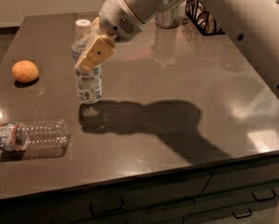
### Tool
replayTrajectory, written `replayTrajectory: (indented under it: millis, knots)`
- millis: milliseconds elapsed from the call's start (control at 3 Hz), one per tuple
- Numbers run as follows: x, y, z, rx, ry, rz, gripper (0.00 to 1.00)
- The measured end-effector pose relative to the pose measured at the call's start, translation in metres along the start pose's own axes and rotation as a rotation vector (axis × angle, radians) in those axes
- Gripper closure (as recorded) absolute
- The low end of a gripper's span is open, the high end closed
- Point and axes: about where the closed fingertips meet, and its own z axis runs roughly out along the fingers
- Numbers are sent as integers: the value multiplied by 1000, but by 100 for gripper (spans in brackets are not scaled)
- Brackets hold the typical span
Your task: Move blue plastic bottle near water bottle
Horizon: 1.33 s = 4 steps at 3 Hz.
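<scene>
The blue plastic bottle (87, 80) is upright, with a white cap and a white-and-blue label, at the left middle of the dark table (176, 78). My gripper (90, 50) is shut around its upper body, with one tan finger pad (97, 52) across the front. The bottle's base seems to be just above the table. The water bottle (34, 139), clear and ribbed with a red-and-blue label band, lies on its side at the front left, below and left of the held bottle.
An orange (24, 71) lies at the left edge. A clear glass (166, 20) and a black wire rack (204, 20) stand at the back. The table's front edge runs above drawers (143, 202).
</scene>
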Motion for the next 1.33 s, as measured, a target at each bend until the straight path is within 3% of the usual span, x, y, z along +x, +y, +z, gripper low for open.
replayTrajectory:
  millis: [333,1333]
  knots:
    - [-16,11,19,-43,-19,-21,100]
    - [-20,21,55,-129,-26,-42,100]
